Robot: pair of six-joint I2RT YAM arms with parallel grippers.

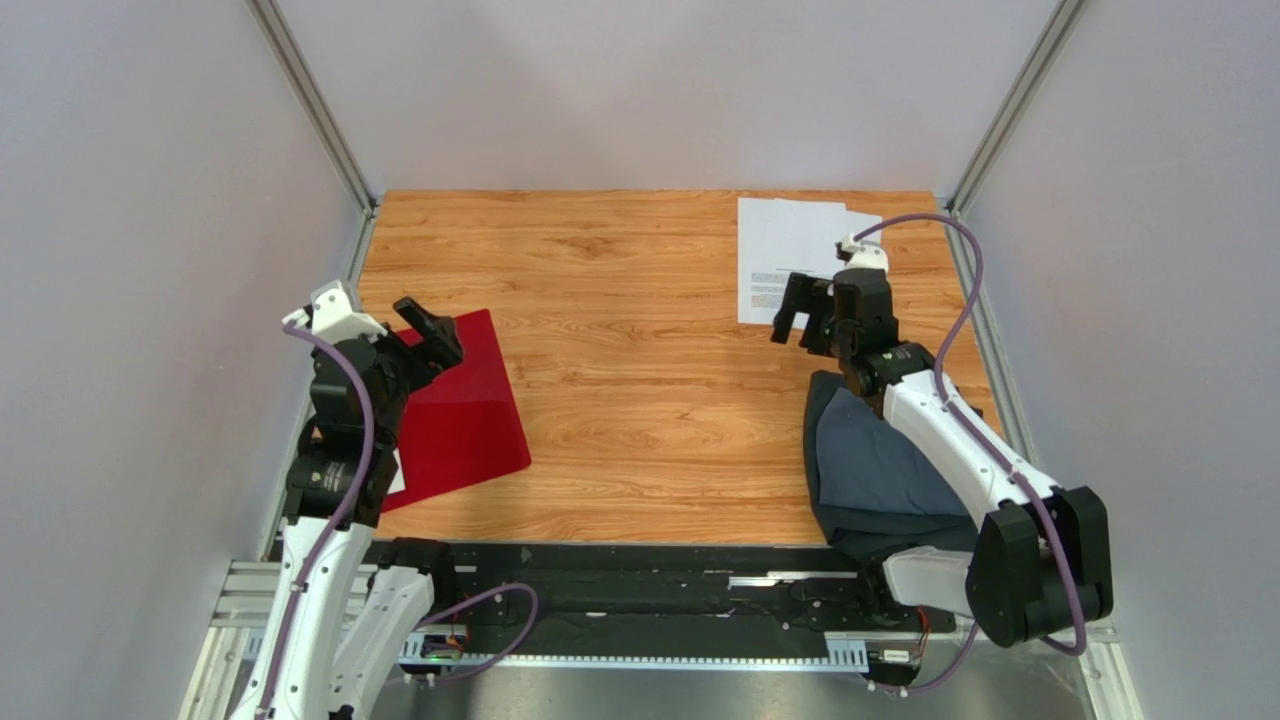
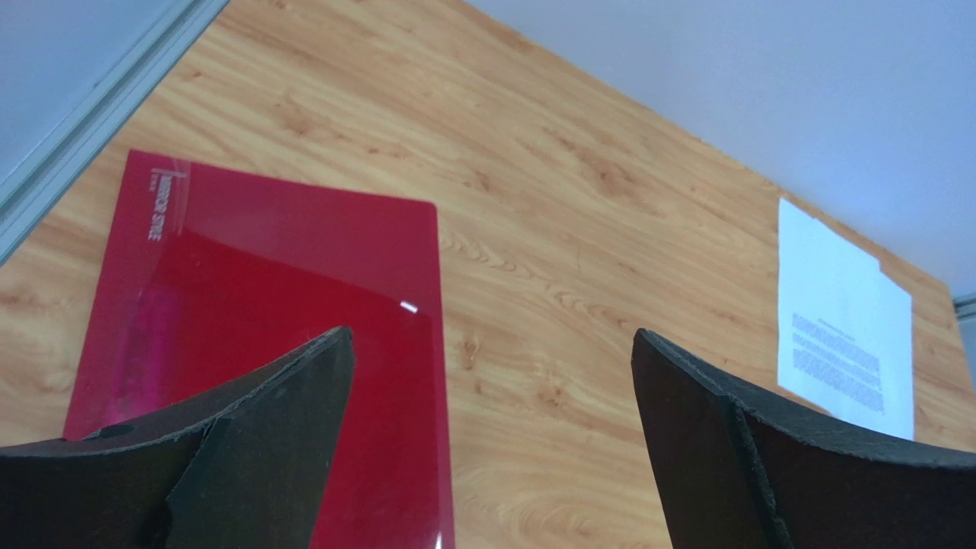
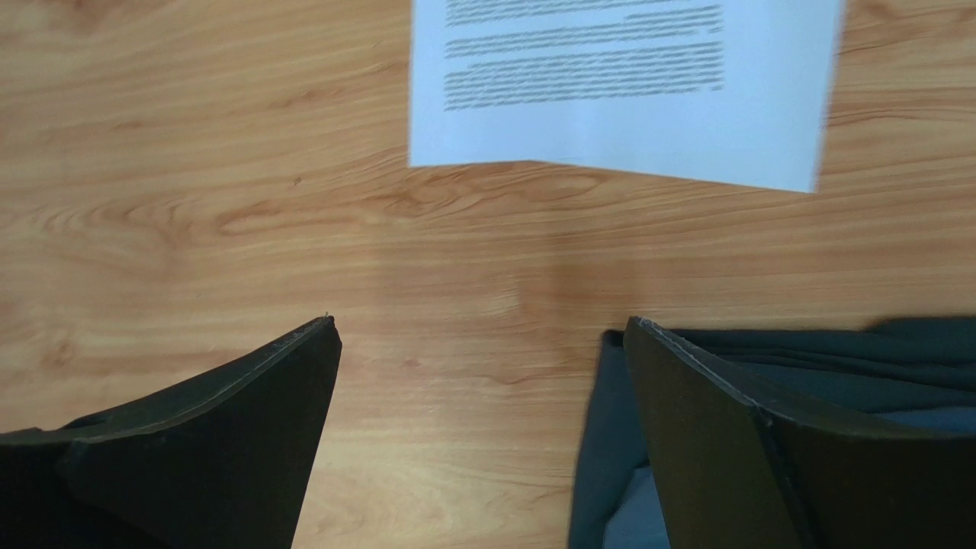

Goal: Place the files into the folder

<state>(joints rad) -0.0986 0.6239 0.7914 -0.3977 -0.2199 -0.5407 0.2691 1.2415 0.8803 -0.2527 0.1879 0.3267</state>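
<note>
The work surface was a light wood-grain table top [image 1: 646, 375], enclosed by plain grey walls [image 1: 150, 225] on three sides. Three items lay flat on it, none touching another. A closed red folder [image 1: 466, 413] lay at the left edge, slightly skewed. Two white printed sheets [image 1: 781, 248], stacked with a slight offset and text side up, lay at the far right corner. A folded dark grey-blue cloth [image 1: 872, 465] lay at the near right.

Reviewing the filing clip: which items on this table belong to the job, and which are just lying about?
Belongs to the job:
- white printed files, far right
- red folder, lying flat, near left

Just lying about:
- dark grey-blue folded cloth, near right
</note>
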